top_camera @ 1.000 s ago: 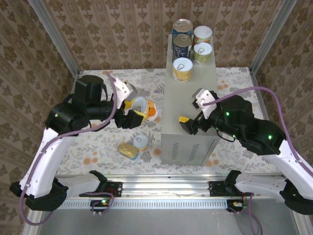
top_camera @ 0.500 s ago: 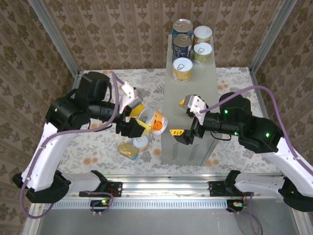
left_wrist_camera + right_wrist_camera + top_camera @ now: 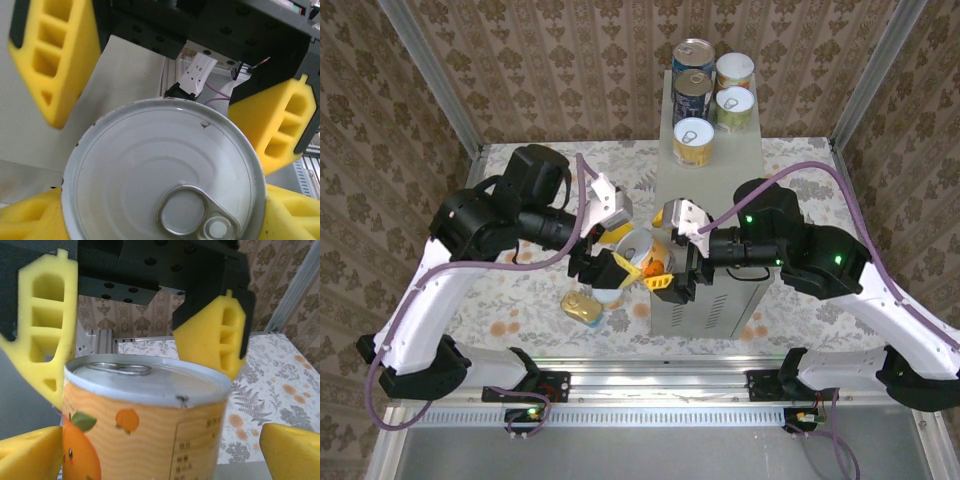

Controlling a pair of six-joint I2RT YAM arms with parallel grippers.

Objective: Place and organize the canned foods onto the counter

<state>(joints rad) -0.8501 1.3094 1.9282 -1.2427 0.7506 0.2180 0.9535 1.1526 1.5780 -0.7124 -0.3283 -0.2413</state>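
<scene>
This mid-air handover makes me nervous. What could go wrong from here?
1. The right gripper stands open around the orange can; if the left gripper releases before it closes, the can could fall toward the flat tin on the floor.
2. Both grippers crowd the counter at its near corner, so lifting the can onto its top might clip it.

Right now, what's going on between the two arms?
Looks like a mid-air handover beside the tall grey-beige metal counter. The left gripper is clamped on a short orange-and-yellow can with a white pull-tab lid. The right gripper is open, its yellow foam fingers on either side of that can, not closed on it. Five cans stand at the counter's far end. A flat oblong yellow tin lies on the floral floor.
</scene>
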